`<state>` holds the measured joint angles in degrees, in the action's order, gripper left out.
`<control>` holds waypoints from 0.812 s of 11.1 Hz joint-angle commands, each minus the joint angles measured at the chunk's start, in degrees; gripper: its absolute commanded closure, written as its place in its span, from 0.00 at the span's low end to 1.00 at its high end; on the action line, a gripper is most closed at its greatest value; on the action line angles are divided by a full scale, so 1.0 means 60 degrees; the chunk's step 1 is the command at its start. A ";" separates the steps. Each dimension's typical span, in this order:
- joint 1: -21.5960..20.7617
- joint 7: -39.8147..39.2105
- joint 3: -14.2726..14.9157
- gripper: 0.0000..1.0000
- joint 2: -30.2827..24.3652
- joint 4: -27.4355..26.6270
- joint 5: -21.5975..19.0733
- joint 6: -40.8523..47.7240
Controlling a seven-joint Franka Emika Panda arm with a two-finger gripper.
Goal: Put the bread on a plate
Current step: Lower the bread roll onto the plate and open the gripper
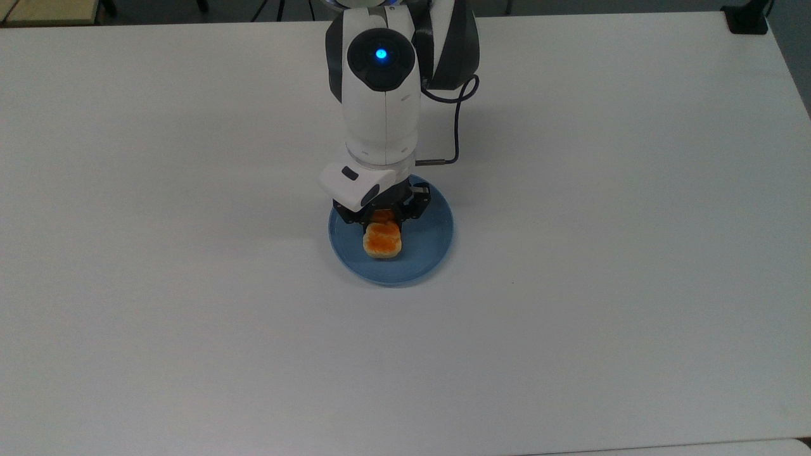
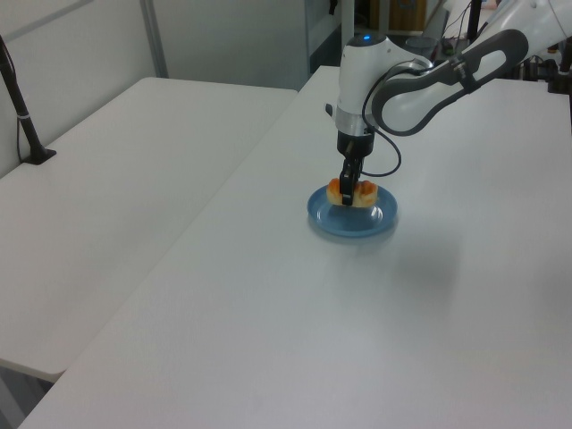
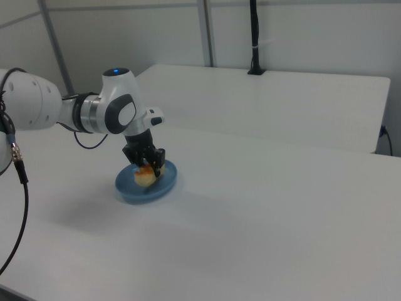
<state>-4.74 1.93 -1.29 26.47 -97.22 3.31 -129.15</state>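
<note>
Gripper (image 1: 382, 223) points down over the plate (image 1: 431, 253), fingers closed narrow on the bread (image 1: 382, 241), gripping its middle; in the top view the near end sticks out past the fingers. In the left view the bread (image 2: 352, 192) sits over the plate's (image 2: 357, 225) far half w/ the gripper (image 2: 348, 196) clamped across its middle. Right view: gripper (image 3: 151, 167) holds the bread (image 3: 145, 176) low over the plate (image 3: 128, 189), roughly centre; can't tell if the bread touches the plate surface or hangs just above it. Plate lies on a white table (image 1: 602, 253), near mid-table in the top view, w/ the arm (image 1: 380, 95) reaching in from the far edge.
</note>
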 commanded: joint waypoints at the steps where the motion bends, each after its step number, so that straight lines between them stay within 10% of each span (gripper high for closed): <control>1: -0.0147 0.0220 0.0142 0.38 0.0100 -0.0276 0.0238 -0.0783; 3: -0.0147 0.0278 0.0142 0.00 0.0131 -0.0232 0.0283 -0.0785; 9: -0.0089 0.0264 0.0186 0.00 -0.1638 0.0133 0.0283 0.1509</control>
<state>-4.73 1.99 -1.06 23.48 -96.07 3.81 -127.48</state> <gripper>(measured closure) 0.000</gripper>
